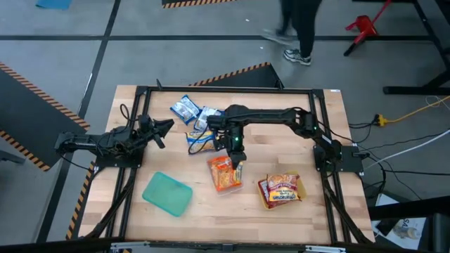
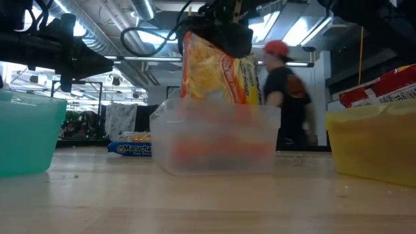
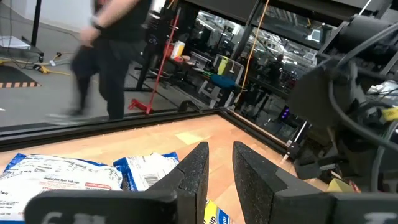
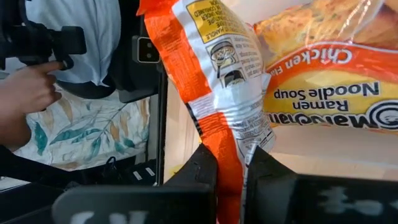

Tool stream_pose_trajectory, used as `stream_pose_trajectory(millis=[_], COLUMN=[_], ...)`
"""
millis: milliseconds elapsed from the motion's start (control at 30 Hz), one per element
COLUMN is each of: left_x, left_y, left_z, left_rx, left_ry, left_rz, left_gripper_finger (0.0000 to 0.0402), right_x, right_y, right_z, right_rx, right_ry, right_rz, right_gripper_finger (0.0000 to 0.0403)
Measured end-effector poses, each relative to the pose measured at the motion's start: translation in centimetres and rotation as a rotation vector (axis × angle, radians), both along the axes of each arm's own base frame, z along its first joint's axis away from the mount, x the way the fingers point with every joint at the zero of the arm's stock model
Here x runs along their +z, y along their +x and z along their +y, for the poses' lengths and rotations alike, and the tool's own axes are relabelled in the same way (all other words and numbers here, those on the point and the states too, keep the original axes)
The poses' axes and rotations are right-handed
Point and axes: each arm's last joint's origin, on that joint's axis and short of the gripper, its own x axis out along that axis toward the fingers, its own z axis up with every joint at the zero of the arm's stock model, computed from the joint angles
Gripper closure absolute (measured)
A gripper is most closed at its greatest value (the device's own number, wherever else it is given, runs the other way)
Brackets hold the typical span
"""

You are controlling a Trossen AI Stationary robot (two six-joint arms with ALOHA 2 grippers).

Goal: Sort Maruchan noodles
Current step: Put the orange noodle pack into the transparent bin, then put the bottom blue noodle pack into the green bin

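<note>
My right gripper (image 1: 237,154) is shut on an orange noodle packet (image 2: 213,70) above the clear tray (image 2: 218,140), which holds another orange packet (image 4: 329,93). My left gripper (image 1: 160,131) hovers open and empty at the table's left, near blue-white packets (image 1: 184,107) (image 1: 208,117) (image 1: 200,141) lying flat on the table. Red packets (image 1: 281,188) lie in the yellow tray (image 2: 374,143). The teal tray (image 1: 167,193) sits near the front left. My right gripper pinches the orange packet's upper edge (image 4: 231,177) between its two fingers, coming from above at a slant. The packet hangs upright below the fingers (image 4: 205,171). Its lower end (image 2: 214,101) reaches the clear tray's rim; I cannot tell whether it touches the packet inside.
A black frame (image 1: 211,90) runs around the wooden table. A person (image 1: 299,28) walks past beyond the far edge. Bare wood shows along the front edge between the trays.
</note>
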Motion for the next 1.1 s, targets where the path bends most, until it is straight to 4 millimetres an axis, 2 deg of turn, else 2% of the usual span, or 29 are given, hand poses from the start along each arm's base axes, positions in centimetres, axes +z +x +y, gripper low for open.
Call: stream_pose_trajectory(millis=[167, 267, 567, 700, 933, 1100], left_x=[0.0, 0.0, 0.0, 0.0, 0.0, 0.0], left_y=[0.0, 0.0, 0.0, 0.0, 0.0, 0.0], left_z=[0.0, 0.0, 0.0, 0.0, 0.0, 0.0], left_rx=[0.000, 0.000, 0.001, 0.002, 0.011, 0.011], left_ry=[0.000, 0.000, 0.000, 0.000, -0.001, -0.001], left_rz=[0.000, 0.000, 0.000, 0.000, 0.000, -0.001], left_gripper_finger=[0.0335, 0.0335, 0.0335, 0.0335, 0.0335, 0.0335], right_x=[-0.4, -0.5, -0.8, -0.8, 0.7, 3.2], right_y=[0.2, 0.2, 0.5, 0.5, 1.6, 2.5], right_z=[-0.1, -0.2, -0.5, -0.6, -1.3, -1.6], right_rx=[0.002, 0.002, 0.004, 0.000, -0.041, -0.066], right_ry=[-0.039, -0.098, -0.227, -0.248, -0.503, -0.570], right_rz=[-0.014, -0.010, -0.031, -0.025, -0.112, -0.241], right_gripper_finger=[0.0390, 0.0375, 0.0238, 0.0199, 0.0188, 0.0188])
